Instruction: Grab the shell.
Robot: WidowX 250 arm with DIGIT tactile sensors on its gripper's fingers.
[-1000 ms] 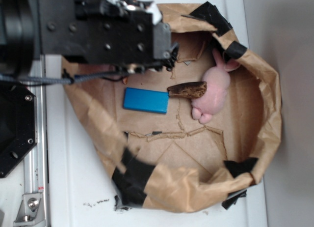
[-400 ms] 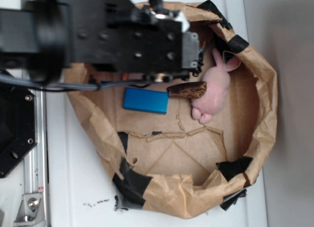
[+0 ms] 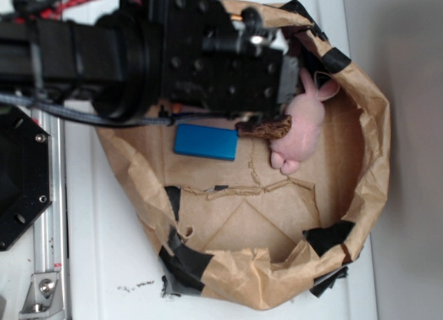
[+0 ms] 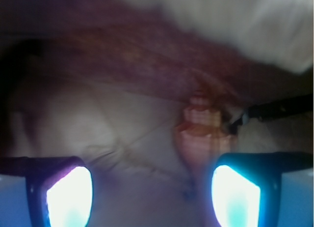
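The shell [image 4: 197, 134] shows only in the wrist view. It is orange-tan and ridged, with its whorled end up and its taper pointing down toward me, and it lies on pale crumpled paper. My gripper [image 4: 152, 197] is open, and its two lit fingers stand wide apart at the bottom of the frame. The shell lies just ahead of the gap, close beside the right finger [image 4: 236, 196], and nothing is between the fingers. In the exterior view the black arm [image 3: 208, 57] covers the shell and the fingers.
A crumpled brown paper bag [image 3: 377, 161] patched with black tape rings the work area. Inside lie a blue block [image 3: 205, 141], a dark brown mottled piece [image 3: 265, 128] and a pink plush rabbit [image 3: 302, 126]. A black cable [image 4: 279, 108] crosses right of the shell.
The arm has moved to the right over the bag, from above the blue block's right end to beside the rabbit. The objects in the bag have not moved.
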